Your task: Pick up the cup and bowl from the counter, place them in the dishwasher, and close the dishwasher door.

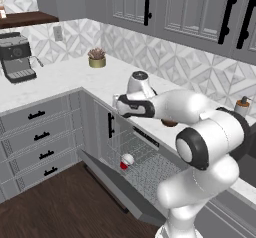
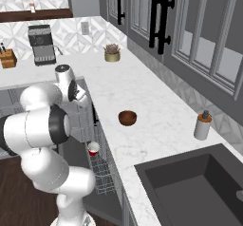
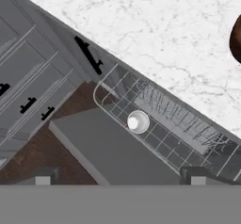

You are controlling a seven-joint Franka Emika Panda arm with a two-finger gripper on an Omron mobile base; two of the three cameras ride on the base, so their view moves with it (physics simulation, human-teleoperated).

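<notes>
The cup (image 1: pixel 126 161) stands upright in the rack (image 1: pixel 145 167) of the open dishwasher (image 1: pixel 131 147), near the rack's front edge, its white inside (image 3: pixel 138 122) facing up in the hand view. The door (image 1: pixel 117 184) hangs folded down below the rack, over the dark wood floor (image 1: pixel 65 207). The bowl (image 2: pixel 127 117) sits on the desk (image 2: pixel 156 120), back from its front edge and just beyond the dishwasher, well apart from the cup.

The arm (image 1: pixel 200 142) rises from the base, bends at a high elbow and reaches out level over the desk's front edge, its wrist turned so the hand looks down onto the rack. The pincer (image 3: pixel 120 176) hovers above the cup, clear of it, its two tips set wide apart and empty: released.

Farther off on the desk stand a potted plant (image 1: pixel 97 58) by the wall, a coffee machine (image 1: pixel 16 57) toward the far corner, and a soap bottle (image 2: pixel 202 125) beside the sink (image 2: pixel 190 187).
</notes>
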